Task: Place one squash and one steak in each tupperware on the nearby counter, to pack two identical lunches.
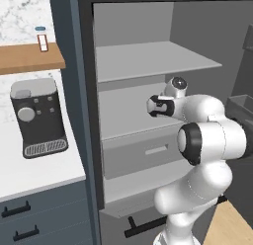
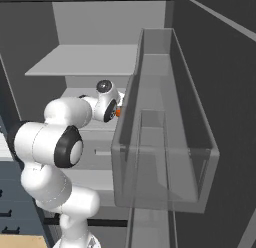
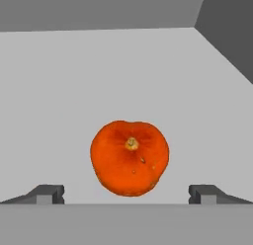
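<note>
with its two dark fingertips (image 3: 47, 193) spread wide apart, the claw (image 3: 126, 194) holds nothing and hovers over a squash (image 3: 130, 158). the squash is round and orange-red, its pale stem scar facing the hand camera, and it lies centred between the fingertips, touching neither. it rests on a plain grey shelf (image 3: 74, 91) inside a fridge (image 1: 133, 21), whose darker side wall closes the upper right of the hand view. in the right base view a sliver of the squash (image 2: 118, 112) shows orange just beside the wrist, which reaches into the fridge at the second shelf level. above that level sits another grey shelf (image 1: 148, 59); below it a grey drawer (image 1: 143, 157) with a slot handle. the arm (image 1: 207, 140) bends up from the lower right of the left base view. the open fridge door carries a clear bin (image 2: 165, 157) along the right of the right base view. left of the fridge, the white desk (image 1: 34, 175) bears a dark coffee machine (image 1: 38, 118). beneath it are blue-grey drawers with black bar handles (image 1: 16, 209). above the machine, a wooden wall shelf (image 1: 29, 59) holds a small shaker (image 1: 42, 39).
</note>
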